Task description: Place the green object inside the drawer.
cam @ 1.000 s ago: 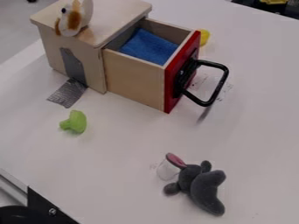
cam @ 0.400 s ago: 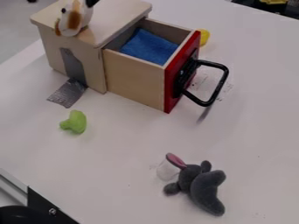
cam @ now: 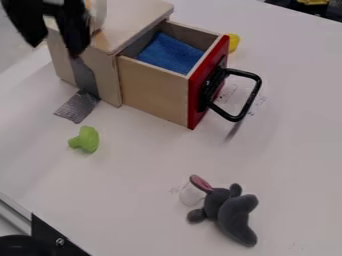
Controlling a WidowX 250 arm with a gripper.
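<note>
Gripper dangling up between ten and eleven o'clock from where I'm standing, its two black fingers spread with a gap between them and the tips pointing down. It hangs in front of the wooden box at eleven o'clock, covering part of a pale toy up there.

The green object, a stubby little thing with a rounded head and a short stem, lies on the white tabletop at nine o'clock, outside the drawer and well apart from the fingers. Just past it, between nine and ten, a grey patch lies at the foot of the box.

The drawer sits pulled out at twelve o'clock, with a blue cloth inside, and its red front bears a black handle jutting toward two o'clock. Something yellow peeks out behind the front at one o'clock.

Down at five o'clock a dark grey plush toy sprawls on the table, one pink-lined ear angled toward eleven, with a see-through thing beside it. A black corner piece is at half past seven.
</note>
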